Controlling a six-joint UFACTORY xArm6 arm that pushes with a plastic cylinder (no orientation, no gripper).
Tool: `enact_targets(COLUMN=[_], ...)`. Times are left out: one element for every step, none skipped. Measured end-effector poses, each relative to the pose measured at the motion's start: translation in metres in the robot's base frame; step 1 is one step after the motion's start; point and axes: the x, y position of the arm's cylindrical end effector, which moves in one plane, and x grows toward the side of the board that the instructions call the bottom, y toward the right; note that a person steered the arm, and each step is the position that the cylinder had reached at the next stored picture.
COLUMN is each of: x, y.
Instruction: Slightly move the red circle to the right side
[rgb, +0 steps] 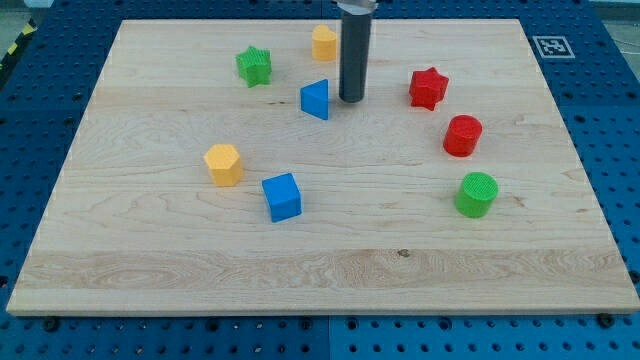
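The red circle (463, 135) sits on the wooden board at the view's right, below a red star (428, 88) and above a green circle (477, 194). My tip (351, 99) rests on the board near the top middle, just right of a blue triangle (316, 99). The tip is well to the left of the red circle and a little higher in the view, apart from it.
A green star (254, 66) and a yellow block (324, 42) lie near the view's top. A yellow hexagon (224, 164) and a blue cube (282, 196) lie left of centre. The board's right edge (575, 150) borders a blue pegboard.
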Motion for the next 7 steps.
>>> enact_targets(x=[0.009, 0.024, 0.053, 0.074, 0.074, 0.074, 0.068], y=[0.015, 0.025, 0.026, 0.031, 0.061, 0.085, 0.107])
